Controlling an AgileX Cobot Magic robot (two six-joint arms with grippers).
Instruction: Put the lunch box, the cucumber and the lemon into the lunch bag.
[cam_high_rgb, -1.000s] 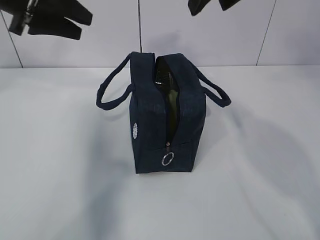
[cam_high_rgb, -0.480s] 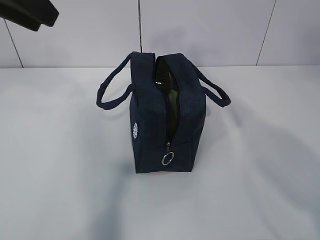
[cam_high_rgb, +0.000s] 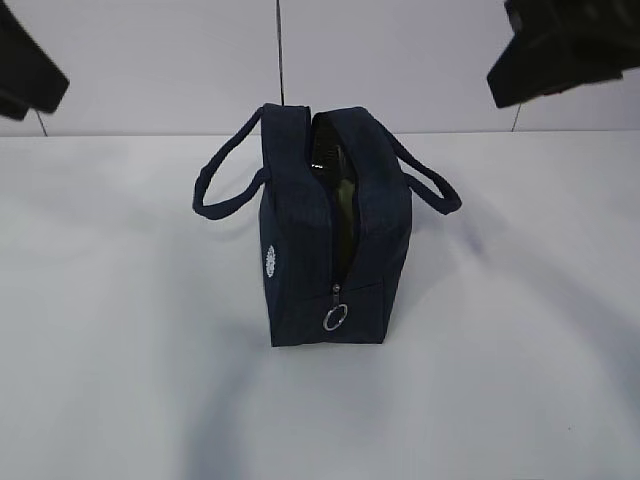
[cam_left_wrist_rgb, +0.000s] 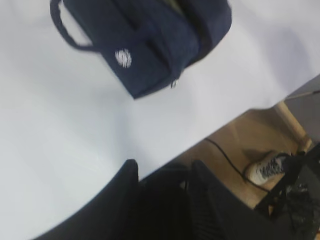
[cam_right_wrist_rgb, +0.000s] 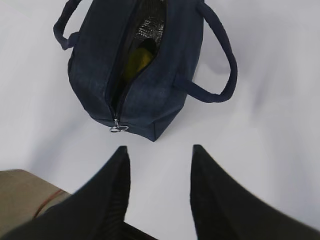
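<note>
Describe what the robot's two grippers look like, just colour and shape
Both are matte black. The left gripper and right gripper each have two broad flat jaws tapering to rounded tips, with ribbed inner faces. No markings or cables show on them.

We count one lunch bag (cam_high_rgb: 335, 240) on the table (cam_high_rgb: 120, 380), midway between its left and right edges. It carries two loop handles, one zipper and one silver ring pull (cam_high_rgb: 336, 319). Inside the open top we spot one yellow lemon (cam_right_wrist_rgb: 137, 62). Two grippers hang above, each with two fingers.
</note>
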